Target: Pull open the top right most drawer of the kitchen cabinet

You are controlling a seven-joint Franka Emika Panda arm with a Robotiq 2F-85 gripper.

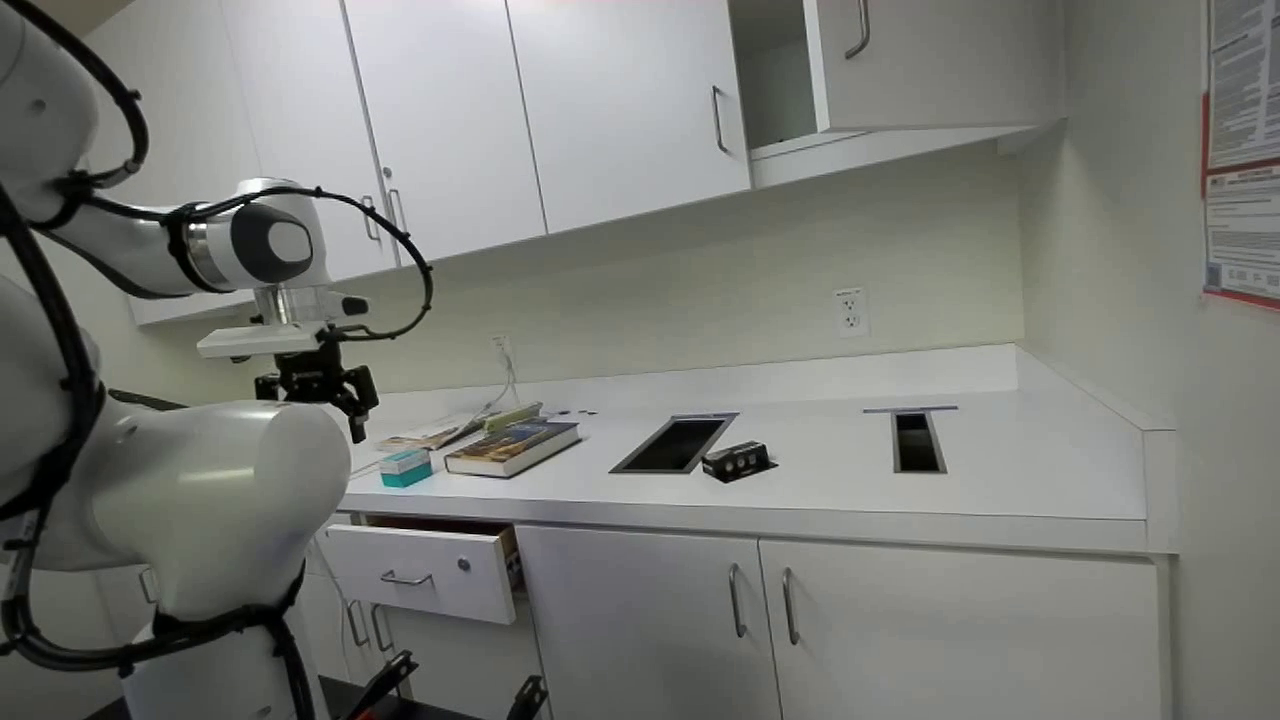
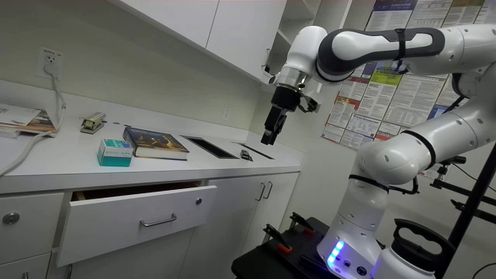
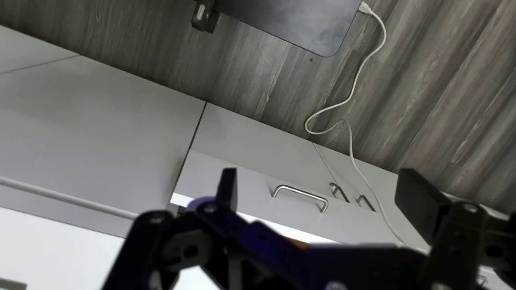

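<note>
Nearest in the wrist view, the gripper spreads its two black fingers wide apart and has hold of nothing; it points downward, well apart from the drawer below. Through the gap between the fingers shows the silver bar handle of that drawer, which stands partway out from under the countertop. Its flat white front sits forward of the kitchen cabinet, with a round lock near an upper corner and a tan wooden inside glimpsed behind the front's top edge. In both exterior views, tall doors with vertical handles stand just to the right of it.

On the countertop, above the drawer and toward the front edge, a teal and white box sits just beside a thick book lying flat. Past them lie a small olive-green object, too unclear to name, and some papers. Farther along, a small black object rests just beside a dark rectangle with a metal edge. Behind all of this, a white cord hangs from an outlet on the wall. Higher up run the white wall cupboards, and in an exterior view the rightmost of them has its door swung out
</note>
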